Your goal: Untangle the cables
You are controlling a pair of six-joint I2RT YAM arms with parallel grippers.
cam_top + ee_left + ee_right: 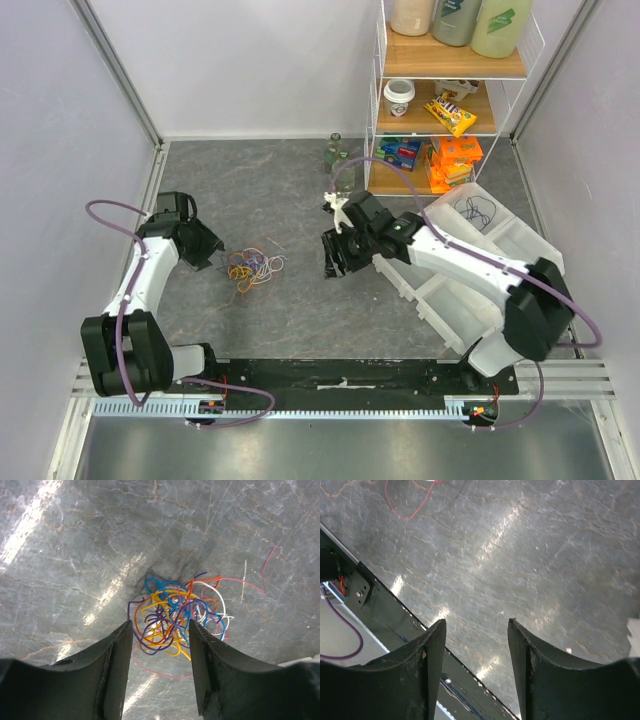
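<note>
The cables (250,267) lie as a small tangle of orange, yellow, blue, purple, white and red wires on the grey table. In the left wrist view the tangle (175,617) sits just beyond my open fingers, with a pink loop trailing between them. My left gripper (215,253) is open and empty, right beside the tangle's left side. My right gripper (337,262) is open and empty, to the right of the tangle and apart from it. The right wrist view shows a red cable loop (412,502) at the top left. One dark cable (478,212) lies in the white bin.
A white divided bin (505,255) stands at the right under my right arm. A wire shelf (450,90) with snacks and bottles stands at the back right, a small glass bottle (333,152) beside it. A black rail (340,375) runs along the near edge.
</note>
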